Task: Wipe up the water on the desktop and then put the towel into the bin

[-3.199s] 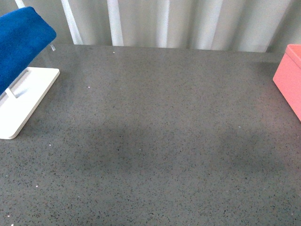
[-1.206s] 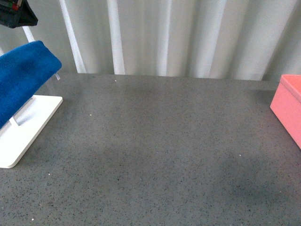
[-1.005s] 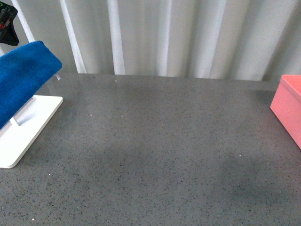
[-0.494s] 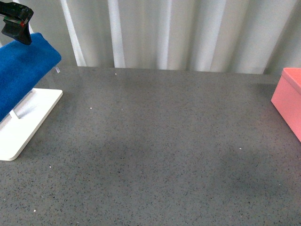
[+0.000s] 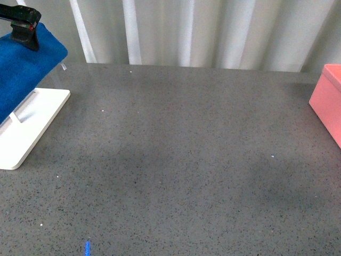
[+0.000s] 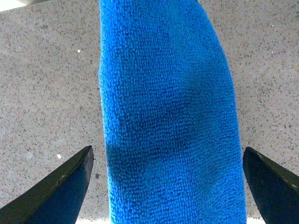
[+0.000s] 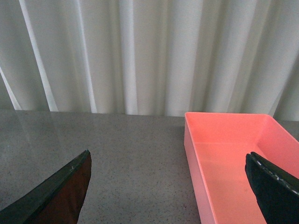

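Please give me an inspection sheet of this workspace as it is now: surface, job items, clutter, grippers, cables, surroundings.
Surface: desktop dark grey, speckled; no puddle plainly seen.
Job's things: towel draped on white rack, far left; bin at right edge, empty where visible.
Clutter: a small blue strip-like item at the near edge of the overhead picture, left of centre.
Grippers: left gripper open, one jaw each side of the towel; right gripper open, holding nothing.
Cables: nothing seen.
Surroundings: pale curtain behind the desktop.

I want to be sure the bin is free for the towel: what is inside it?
The bin shows only bare pink floor. Its near end runs out of the picture, and a finger of the right claw hides part.
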